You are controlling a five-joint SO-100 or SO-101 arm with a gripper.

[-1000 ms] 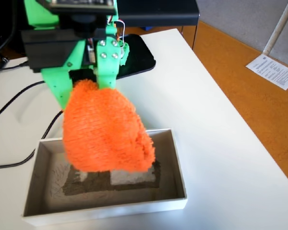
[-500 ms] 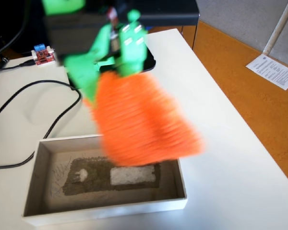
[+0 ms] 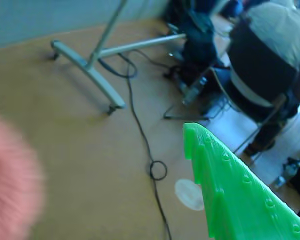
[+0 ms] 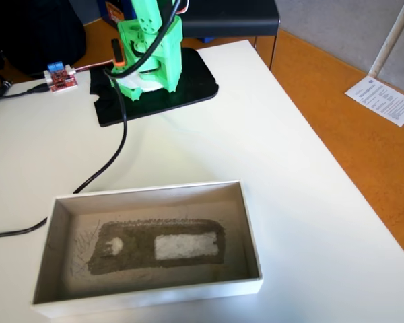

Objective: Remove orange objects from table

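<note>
In the wrist view one green ridged finger (image 3: pixel 225 180) of my gripper (image 3: pixel 107 150) rises from the lower right, with nothing at its tip. A blurred pink-orange fuzzy lump (image 3: pixel 10 175), the orange object, fills the left edge, very close to the camera and apart from that finger. Orange-brown floor shows through the wide gap between them. The other finger is hidden. In the fixed view the white table (image 4: pixel 289 155) has no orange object on it. Only the green arm base (image 4: pixel 148 47) shows there; the gripper is out of that view.
A shallow white box (image 4: pixel 252 232) with a grey inside stands at the table's front, holding no orange thing. A small red circuit board (image 4: pixel 59 77) and black cables lie at the back left. Below the wrist camera are a metal stand foot (image 3: pixel 90 75), a cable and a seated person (image 3: pixel 270 55).
</note>
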